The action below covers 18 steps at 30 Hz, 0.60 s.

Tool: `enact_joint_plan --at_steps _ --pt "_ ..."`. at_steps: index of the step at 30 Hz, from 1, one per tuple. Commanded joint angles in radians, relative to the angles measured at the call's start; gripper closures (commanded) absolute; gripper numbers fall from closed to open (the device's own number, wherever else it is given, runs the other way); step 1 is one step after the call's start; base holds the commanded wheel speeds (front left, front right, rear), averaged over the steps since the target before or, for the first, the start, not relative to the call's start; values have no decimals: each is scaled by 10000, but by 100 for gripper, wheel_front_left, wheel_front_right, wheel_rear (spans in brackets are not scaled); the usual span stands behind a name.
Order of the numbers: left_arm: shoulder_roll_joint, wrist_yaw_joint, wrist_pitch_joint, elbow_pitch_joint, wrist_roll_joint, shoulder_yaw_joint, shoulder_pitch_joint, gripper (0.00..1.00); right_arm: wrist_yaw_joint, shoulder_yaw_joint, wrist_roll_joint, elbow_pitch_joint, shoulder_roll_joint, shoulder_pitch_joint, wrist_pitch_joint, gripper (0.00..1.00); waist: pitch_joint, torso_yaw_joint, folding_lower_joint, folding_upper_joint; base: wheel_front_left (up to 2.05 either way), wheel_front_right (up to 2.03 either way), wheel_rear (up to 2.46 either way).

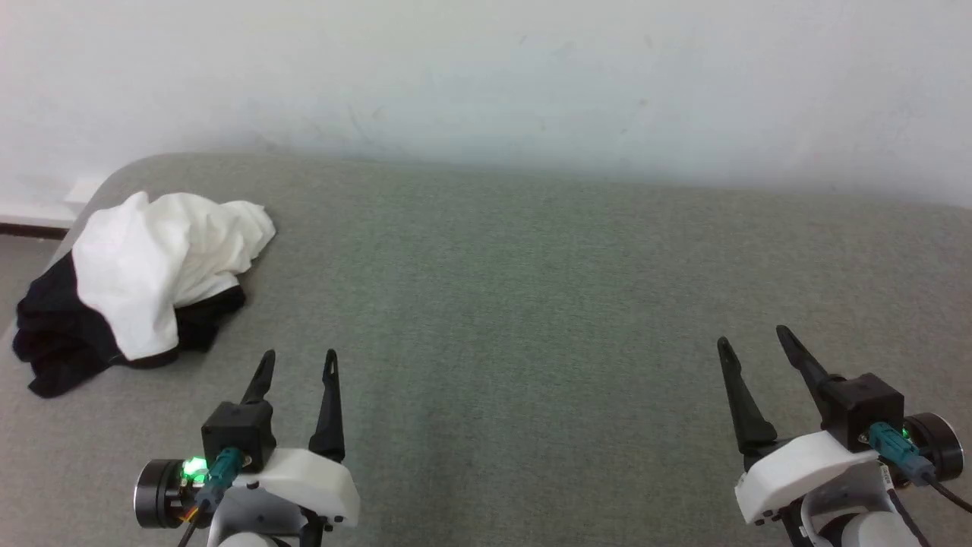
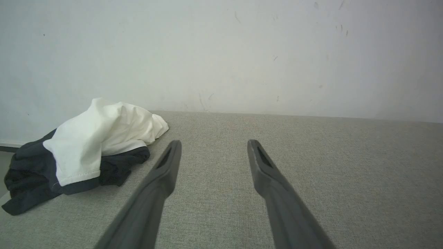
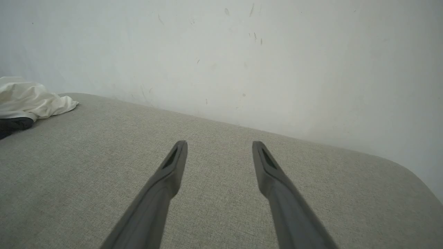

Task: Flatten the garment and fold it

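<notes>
The garment [image 1: 144, 273] lies crumpled in a heap at the far left of the grey-green padded surface [image 1: 531, 304], white cloth on top and black cloth bunched beneath. In the left wrist view the garment [image 2: 86, 148] sits left of the fingers. My left gripper [image 1: 299, 355] hovers open and empty at the lower left, a short way right of and nearer than the heap. Far across at the lower right, my right gripper [image 1: 752, 336] also stands open with nothing in it. The right wrist view catches an edge of the garment [image 3: 31, 100] at its far left.
A pale wall [image 1: 486, 76] rises behind the padded surface. The surface's left corner is rounded, with floor and a skirting board [image 1: 30, 224] beyond it. The heap lies close to that left edge. Bare fabric stretches between the two grippers.
</notes>
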Motion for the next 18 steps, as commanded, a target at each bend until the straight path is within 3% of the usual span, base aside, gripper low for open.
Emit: enact_joint_plan --at_steps 1,18 --pt "35 99 -111 58 -68 -33 -101 0 -6 10 102 60 14 -134 -101 0 -8 242 -1 0 0 0 0" --pt "140 385 -467 236 -208 -194 -68 0 -9 132 -24 260 20 -216 -430 0 -77 1364 -1 0 -2 -2 -2"
